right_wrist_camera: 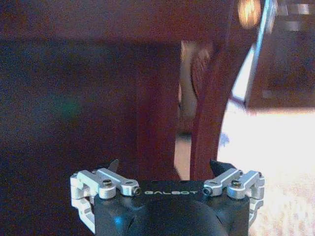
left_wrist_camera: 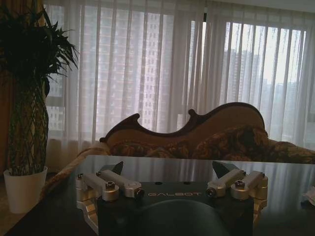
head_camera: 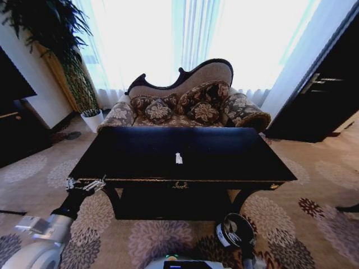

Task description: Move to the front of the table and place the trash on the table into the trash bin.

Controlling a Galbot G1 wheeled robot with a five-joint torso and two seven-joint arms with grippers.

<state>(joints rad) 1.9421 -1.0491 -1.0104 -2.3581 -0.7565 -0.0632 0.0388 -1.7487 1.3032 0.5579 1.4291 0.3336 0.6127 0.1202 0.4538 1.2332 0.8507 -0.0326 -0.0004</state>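
The glossy black table [head_camera: 134, 159] stands right before me. A small white piece of trash [head_camera: 178, 158] lies near the middle of its front edge, and its white edge [left_wrist_camera: 310, 194] also peeks into the left wrist view. My left gripper [head_camera: 87, 184] hovers at the table's front left corner, a little above the top. In its own view the left gripper [left_wrist_camera: 169, 169] is open and holds nothing. The right gripper [right_wrist_camera: 165, 166] is low, open and empty, facing a curved table leg [right_wrist_camera: 206, 98]. The black trash bin [head_camera: 234, 230] with a white label stands on the carpet below the table's front right.
A patterned sofa [head_camera: 185, 106] sits just behind the table, with curtained windows beyond. A tall potted plant [head_camera: 84, 95] stands at the back left, and dark furniture [head_camera: 320, 95] lines the right wall. Patterned carpet [head_camera: 314, 213] spreads around the table.
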